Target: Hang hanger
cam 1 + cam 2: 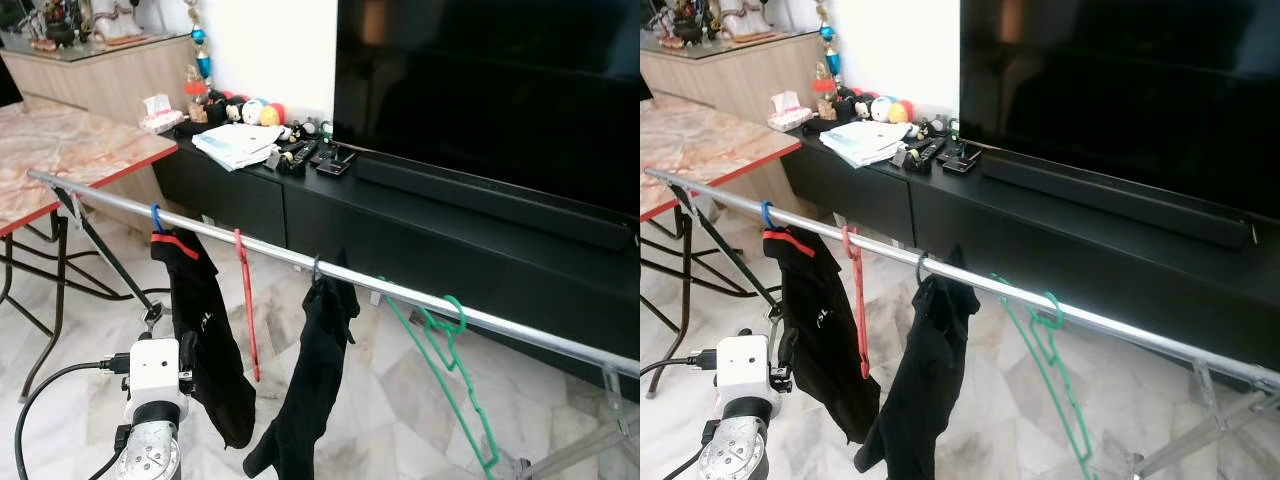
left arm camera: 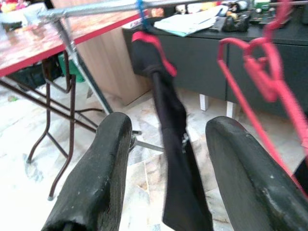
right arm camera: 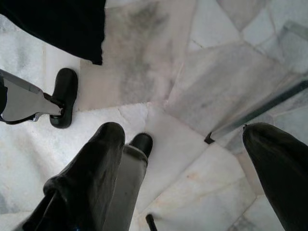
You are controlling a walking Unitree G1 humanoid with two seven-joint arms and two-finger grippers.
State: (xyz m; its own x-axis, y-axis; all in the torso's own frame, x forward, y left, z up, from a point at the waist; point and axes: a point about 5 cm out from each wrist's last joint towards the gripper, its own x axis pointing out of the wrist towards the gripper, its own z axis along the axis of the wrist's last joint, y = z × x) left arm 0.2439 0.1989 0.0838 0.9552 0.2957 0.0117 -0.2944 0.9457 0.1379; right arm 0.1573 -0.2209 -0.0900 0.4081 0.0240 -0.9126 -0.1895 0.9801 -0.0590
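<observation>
Just beyond left fingers (image 2: 106, 178): black garment with red collar trim.

A long silver rail (image 1: 300, 258) slants across the room, carrying four hangers. A blue hook (image 1: 156, 216) holds a black garment (image 1: 205, 335) with a red collar trim. Just beside it, an empty red hanger (image 1: 246, 305) hangs straight down, turned edge-on. Next along, a dark hook carries a second black garment (image 1: 312, 385) that droops low. Well apart from these, an empty green hanger (image 1: 448, 365) hangs by its hook, tilted, its lower end near the marble floor.
</observation>
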